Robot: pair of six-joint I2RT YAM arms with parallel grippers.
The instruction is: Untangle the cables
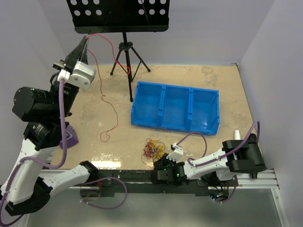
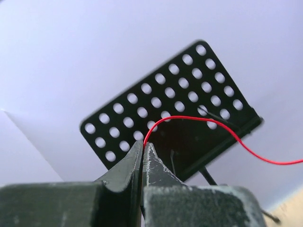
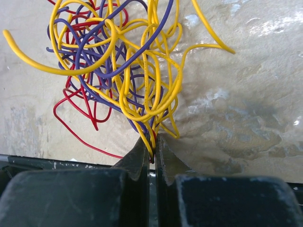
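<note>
My left gripper [image 1: 86, 39] [image 2: 143, 144] is raised high at the back left, shut partway along a thin red cable [image 2: 199, 118]. That red cable [image 1: 112, 47] arcs right in front of the stand. A thin red strand [image 1: 110, 109] trails down onto the table. Near the front edge lies a small tangle of cables [image 1: 154, 148] [image 3: 128, 61] in yellow, red and purple. My right gripper [image 1: 162, 161] [image 3: 152, 144] sits low at the tangle's near side, shut on yellow and red strands at its edge.
A blue bin with three compartments [image 1: 189, 128] lies right of centre. A black perforated music stand [image 1: 118, 14] [image 2: 189, 142] on a tripod [image 1: 127, 54] stands at the back. A purple object [image 1: 71, 137] sits by the left arm. White walls enclose the table.
</note>
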